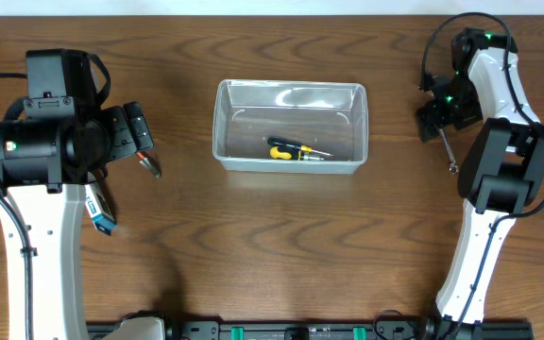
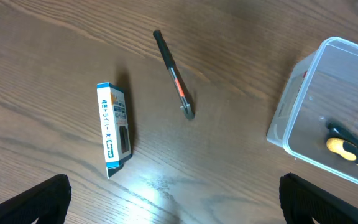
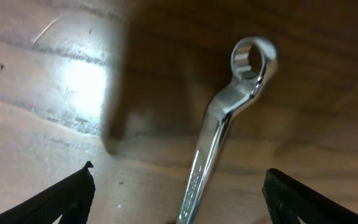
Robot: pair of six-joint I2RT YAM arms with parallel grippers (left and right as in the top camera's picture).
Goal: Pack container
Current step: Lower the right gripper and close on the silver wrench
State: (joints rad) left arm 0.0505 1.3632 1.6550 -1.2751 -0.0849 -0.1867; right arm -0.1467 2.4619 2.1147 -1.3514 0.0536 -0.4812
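Container (image 1: 221, 132): clear plastic tub, rectangular with rounded corners and a rim, upright and lidless on the wooden table (image 1: 281, 246), mid-table toward the far side, between the two arms and well apart from both. Inside, flat on the floor toward the near wall, two yellow-and-black screwdrivers (image 1: 291, 151), side by side, lying roughly left to right (which end is the tip, hard to tell from above). Left of the tub, on bare wood, a slim black tool with a red band (image 2: 174, 73), near the tub's left wall but not touching. Nearer and further left, a small blue-and-white box (image 2: 114, 129), flat on the table, apart from the slim tool. Above these two, the left gripper (image 2: 174, 179), jaws spread wide and holding nothing, only the black fingertips (image 2: 42, 199) showing at the bottom corners of the wrist view. Right of the tub, well apart from it, a chrome ring wrench (image 3: 229, 124), flat on the table. Over the wrench, the right gripper (image 3: 179, 171), jaws wide apart with one finger on either side of the shaft, neither touching the metal, nothing held.
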